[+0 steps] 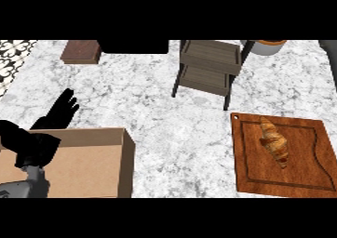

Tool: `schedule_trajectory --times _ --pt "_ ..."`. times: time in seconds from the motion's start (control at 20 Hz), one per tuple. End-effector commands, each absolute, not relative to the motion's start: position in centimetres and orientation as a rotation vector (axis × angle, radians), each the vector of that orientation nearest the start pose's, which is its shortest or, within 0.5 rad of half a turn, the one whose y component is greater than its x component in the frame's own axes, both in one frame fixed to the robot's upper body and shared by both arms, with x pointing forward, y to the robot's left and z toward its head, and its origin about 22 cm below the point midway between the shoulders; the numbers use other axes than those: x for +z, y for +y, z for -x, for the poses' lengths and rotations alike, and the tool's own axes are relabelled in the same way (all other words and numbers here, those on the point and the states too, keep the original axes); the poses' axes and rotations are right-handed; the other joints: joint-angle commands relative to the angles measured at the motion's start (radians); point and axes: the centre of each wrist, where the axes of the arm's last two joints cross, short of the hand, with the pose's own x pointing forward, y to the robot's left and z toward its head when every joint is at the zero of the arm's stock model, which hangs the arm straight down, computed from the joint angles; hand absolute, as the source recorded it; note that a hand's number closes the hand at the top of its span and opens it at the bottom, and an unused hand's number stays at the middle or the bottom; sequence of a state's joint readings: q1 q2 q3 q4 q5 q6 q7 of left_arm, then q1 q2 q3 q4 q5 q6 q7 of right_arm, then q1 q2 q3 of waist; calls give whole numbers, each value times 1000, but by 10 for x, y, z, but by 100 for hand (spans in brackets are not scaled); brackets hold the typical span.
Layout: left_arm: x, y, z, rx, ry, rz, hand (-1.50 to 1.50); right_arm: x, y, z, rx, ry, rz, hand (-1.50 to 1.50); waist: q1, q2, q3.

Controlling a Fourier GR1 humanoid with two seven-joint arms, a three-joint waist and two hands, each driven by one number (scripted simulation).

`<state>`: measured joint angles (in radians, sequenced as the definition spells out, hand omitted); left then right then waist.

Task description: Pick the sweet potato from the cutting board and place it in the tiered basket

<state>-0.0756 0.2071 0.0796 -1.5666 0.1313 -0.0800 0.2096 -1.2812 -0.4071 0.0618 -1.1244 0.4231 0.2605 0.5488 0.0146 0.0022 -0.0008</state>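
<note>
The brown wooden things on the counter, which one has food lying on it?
The cutting board at the right, with the sweet potato lying on it. The tiered basket's shelves and the small dark block at the back left carry nothing visible.

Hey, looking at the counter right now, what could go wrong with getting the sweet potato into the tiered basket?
1. The only robot hand in view rests open at the left, over the cardboard box, far from the sweet potato on the cutting board.
2. The tiered basket has shallow, stacked shelves, so the long sweet potato may catch on a rim or roll out.
</note>
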Motion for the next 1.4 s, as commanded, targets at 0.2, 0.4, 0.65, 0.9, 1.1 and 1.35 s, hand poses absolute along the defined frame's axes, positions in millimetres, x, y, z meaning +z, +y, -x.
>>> schedule_trajectory --times 0.2,0.4,0.65,0.9,1.1,1.35 --pt "34 290 -261 -93 -1422 -63 0 332 -150 -420 775 -1695 824 150 -2 0 0" --pt "48 281 -263 -114 -1447 -70 0 304 -121 -431 598 -1803 803 150 15 5 1" --pt "38 292 -259 -97 -1438 -80 0 306 -125 -430 630 -1803 784 -150 -4 -2 1" --pt "45 281 -256 -96 -1414 -59 0 337 -136 -445 591 -1839 732 -150 13 2 1" --pt "45 286 -260 -86 -1426 -67 0 331 -111 -442 435 -1835 633 -150 4 -1 1" --pt "26 287 -261 -99 -1423 -51 0 347 -148 -446 204 -1842 482 -150 -4 2 1"
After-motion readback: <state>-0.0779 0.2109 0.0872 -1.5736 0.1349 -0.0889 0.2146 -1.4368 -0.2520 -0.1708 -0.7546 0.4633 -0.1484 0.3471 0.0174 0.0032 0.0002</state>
